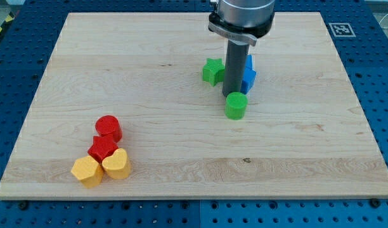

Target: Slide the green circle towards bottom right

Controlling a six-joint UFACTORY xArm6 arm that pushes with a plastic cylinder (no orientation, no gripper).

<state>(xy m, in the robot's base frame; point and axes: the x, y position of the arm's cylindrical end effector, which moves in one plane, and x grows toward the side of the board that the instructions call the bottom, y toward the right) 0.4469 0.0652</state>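
My tip [232, 95] sits at the far edge of the green circular block [236, 105], right of centre on the pale wooden board [181, 171]; the rod has no jaws to open or close. A green star block [212, 71] lies to the rod's left, a blue block [248, 75] (shape partly hidden) to its right. At the near left cluster a red cylinder [108, 127], a red block [103, 148] and two yellow blocks [86, 171] [117, 164].

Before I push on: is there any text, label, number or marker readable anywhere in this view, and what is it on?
No words, brands or numbers can be read.
The only sign is a black-and-white square fiducial marker at the wooden board's top-right corner in the view; it carries a pattern, no letters.
The blocks and the arm show no print.
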